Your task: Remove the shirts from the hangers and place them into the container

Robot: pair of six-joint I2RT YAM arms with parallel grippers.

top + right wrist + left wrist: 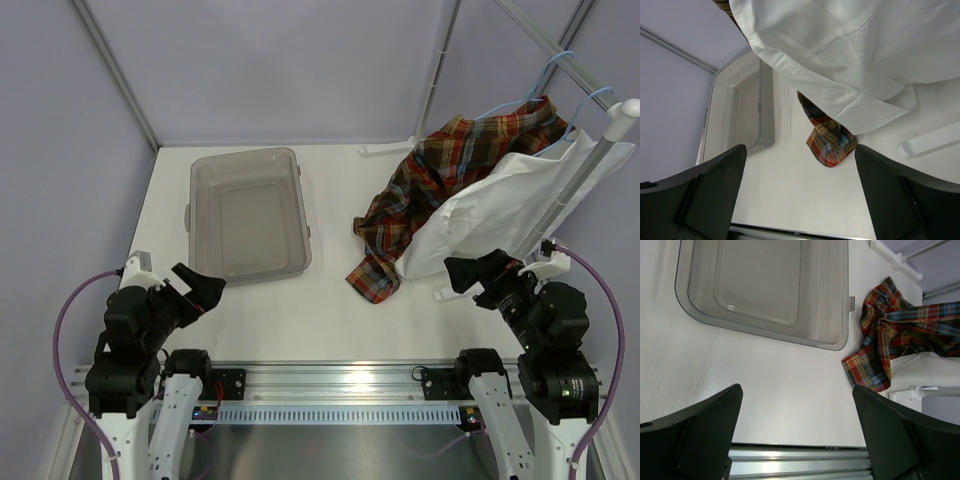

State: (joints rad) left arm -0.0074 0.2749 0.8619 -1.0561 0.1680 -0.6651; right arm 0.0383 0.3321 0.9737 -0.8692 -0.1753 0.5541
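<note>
Two shirts hang at the right on light-blue wire hangers: a plaid shirt whose sleeve trails onto the table, and a white shirt in front of it. The plaid shirt and white shirt show in the left wrist view, and the white shirt fills the top of the right wrist view above a plaid cuff. The grey container sits empty at the left. My left gripper is open near the container's front corner. My right gripper is open just below the white shirt's hem.
A white rack pole stands at the right with its white foot on the table beside my right gripper. Another rack bar lies at the back. Lilac walls close in the back and sides. An aluminium rail runs along the near edge.
</note>
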